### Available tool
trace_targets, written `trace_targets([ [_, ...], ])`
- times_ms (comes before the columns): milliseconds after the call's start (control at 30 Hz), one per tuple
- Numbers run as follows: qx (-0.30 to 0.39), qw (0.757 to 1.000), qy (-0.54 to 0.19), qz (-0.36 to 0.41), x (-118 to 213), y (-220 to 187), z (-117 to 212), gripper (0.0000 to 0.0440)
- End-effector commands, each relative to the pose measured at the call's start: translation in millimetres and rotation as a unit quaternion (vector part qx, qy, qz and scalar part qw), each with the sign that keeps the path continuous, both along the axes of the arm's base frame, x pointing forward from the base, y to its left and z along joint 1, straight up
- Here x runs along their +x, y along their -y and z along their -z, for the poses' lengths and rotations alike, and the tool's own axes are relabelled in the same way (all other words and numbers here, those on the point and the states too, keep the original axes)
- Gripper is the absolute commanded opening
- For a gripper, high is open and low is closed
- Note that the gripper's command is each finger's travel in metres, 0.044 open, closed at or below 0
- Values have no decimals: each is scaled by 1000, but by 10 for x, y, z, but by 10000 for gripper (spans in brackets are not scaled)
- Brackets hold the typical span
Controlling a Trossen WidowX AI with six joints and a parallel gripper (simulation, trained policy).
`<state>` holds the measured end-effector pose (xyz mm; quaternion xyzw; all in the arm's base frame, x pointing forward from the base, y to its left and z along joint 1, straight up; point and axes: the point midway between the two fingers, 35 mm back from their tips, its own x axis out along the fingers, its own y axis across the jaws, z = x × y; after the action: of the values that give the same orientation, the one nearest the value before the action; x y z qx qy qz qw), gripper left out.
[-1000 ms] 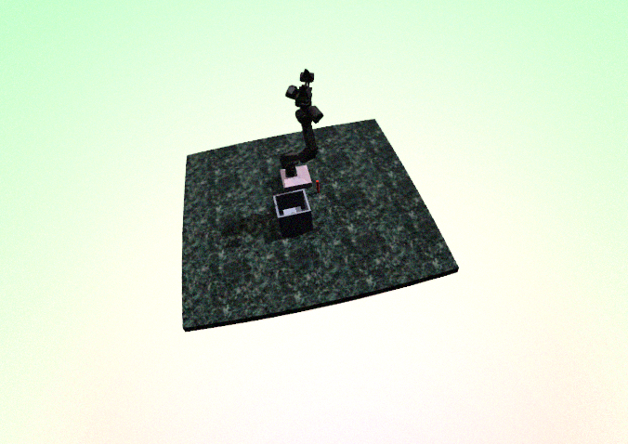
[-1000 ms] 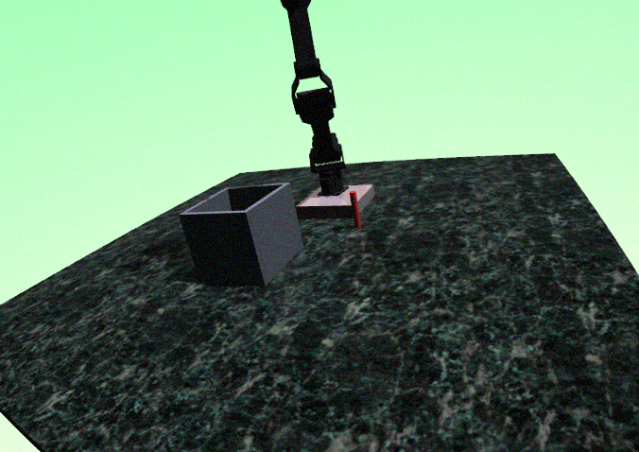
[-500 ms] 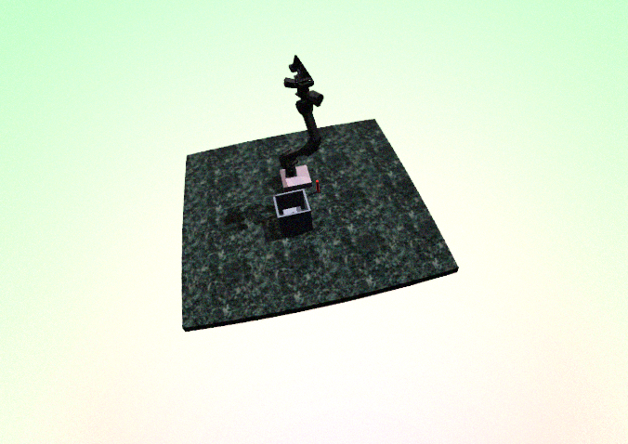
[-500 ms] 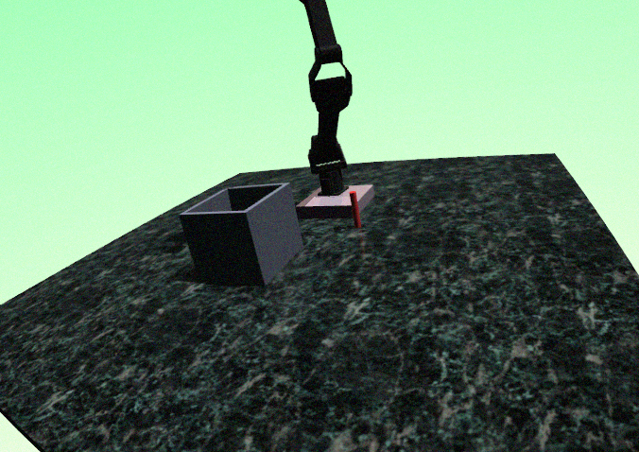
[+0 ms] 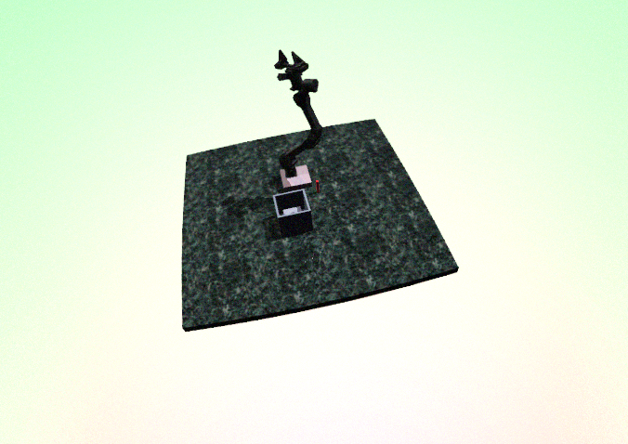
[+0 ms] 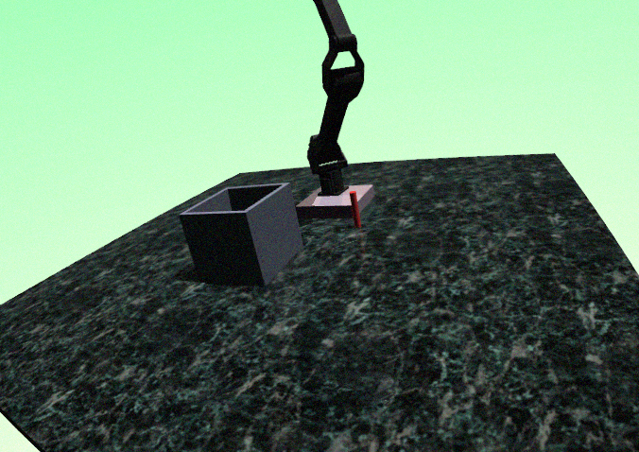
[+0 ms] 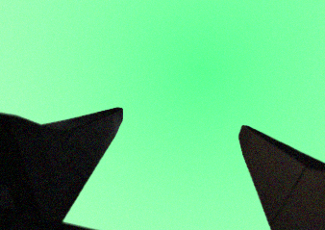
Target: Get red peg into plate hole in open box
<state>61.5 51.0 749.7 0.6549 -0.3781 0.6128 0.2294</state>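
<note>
The red peg (image 5: 318, 186) (image 6: 354, 209) stands upright on the table, outside the box and close to the arm's base. The open grey box (image 5: 295, 223) (image 6: 275, 238) stands on the table in front of the base. A pale plate (image 5: 291, 210) shows at its bottom in the top view; its hole cannot be made out. My gripper (image 5: 286, 51) (image 7: 180, 121) is open and empty, high above the table and far from the peg, with its fingers pointing up. In the exterior view the gripper is out of frame.
The arm rises from a pinkish base block (image 5: 303, 176) (image 6: 365, 193) at the back of the box. The peg is near that block's corner. The dark mottled table (image 5: 355, 255) (image 6: 413, 333) has open edges all round. The wrist view shows only green background beyond the fingers.
</note>
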Motion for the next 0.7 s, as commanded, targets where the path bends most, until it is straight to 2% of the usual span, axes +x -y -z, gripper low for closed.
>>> trace_targets([
  [0, 20, 999, 27, -42, -178, 168, -5, 420],
  [333, 79, 974, 105, -183, -541, 632, 60, 423],
  [667, 135, 921, 184, -317, -752, 1136, 202, 427],
])
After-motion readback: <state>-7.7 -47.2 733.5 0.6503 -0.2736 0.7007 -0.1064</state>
